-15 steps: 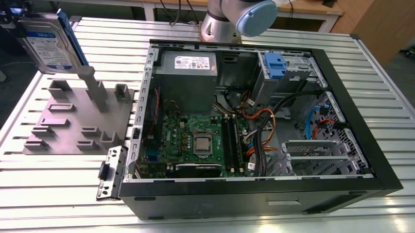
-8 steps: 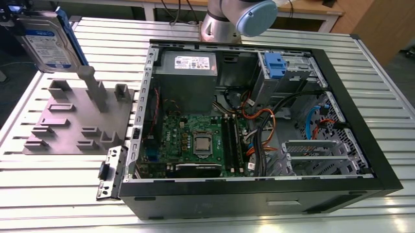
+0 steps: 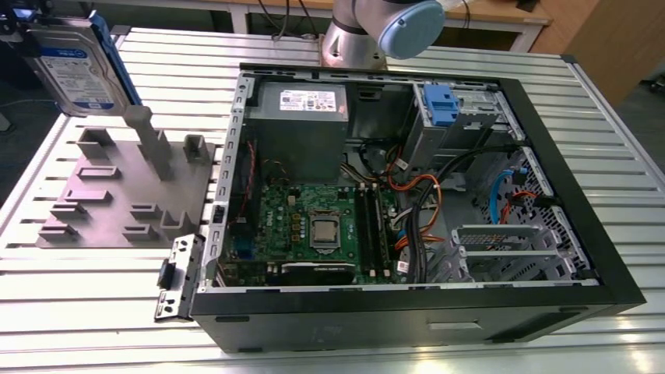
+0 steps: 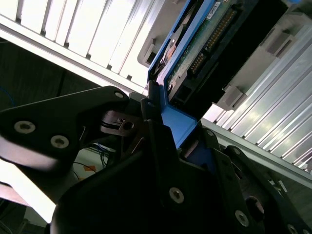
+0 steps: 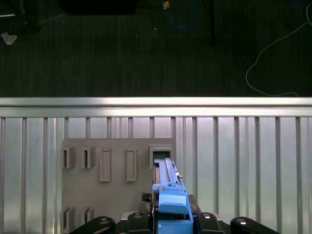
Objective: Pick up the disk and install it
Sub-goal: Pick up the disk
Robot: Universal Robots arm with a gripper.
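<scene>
Exterior view: the disk [image 3: 78, 66] stands on edge at 10 o'clock in the picture, label facing the camera, outside the open computer case [image 3: 582, 257] and at about 10 o'clock from it. It hangs over the far end of the grey fixture plate [image 3: 114, 191], just beside the plate's tall post [image 3: 156, 148]; whether it touches the plate cannot be told. The arm [image 3: 385, 27] rises at 12 o'clock, behind the case. Inside the case, the power-supply box [image 3: 301, 109] sits at 11 o'clock, the blue latch [image 3: 441, 105] at 1 o'clock and the motherboard [image 3: 311, 226] at 7 o'clock. The case and the fixture plate rest on the slatted aluminium table [image 3: 83, 312].

First wrist view: the gripper [image 5: 171, 210] is clamped on the disk [image 5: 168, 175], seen edge-on over the fixture plate [image 5: 117, 180].

Second wrist view: 2 dark fingers [image 4: 155, 129] pinch the blue tab [image 4: 178, 124] of the disk [image 4: 195, 53], circuit board exposed
</scene>
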